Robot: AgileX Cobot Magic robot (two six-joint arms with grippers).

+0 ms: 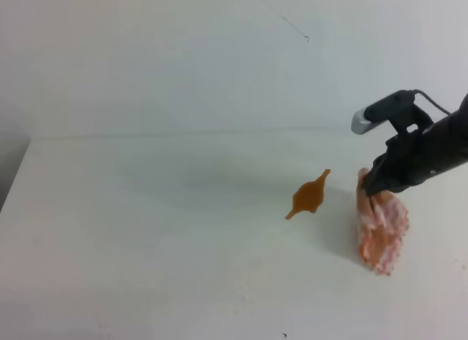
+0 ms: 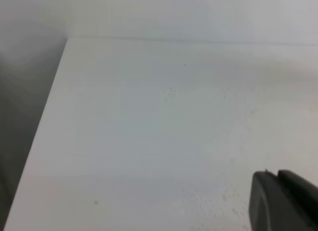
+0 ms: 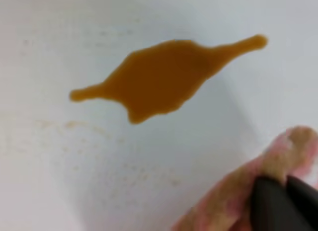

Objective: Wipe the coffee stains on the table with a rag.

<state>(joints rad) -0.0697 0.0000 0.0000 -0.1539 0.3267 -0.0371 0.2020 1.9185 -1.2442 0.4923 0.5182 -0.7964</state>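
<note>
The right gripper (image 1: 374, 188) is clamped on the rag (image 1: 382, 230), right of centre in the high view — the cloth hangs bunched below it, lower end apparently touching the table (image 1: 146, 238). So the pickup looks done and the wipe is not yet begun. The coffee stains (image 1: 309, 195) sit untouched just left of the rag, mid-frame. Next move, I'd judge: carry the cloth left and press it down over the blot. Plenty of bare white surface around — the back edge runs well above, the left edge far off. The left gripper (image 2: 283, 201) shows only a dark corner at lower right; open or closed, I cannot tell.
</note>
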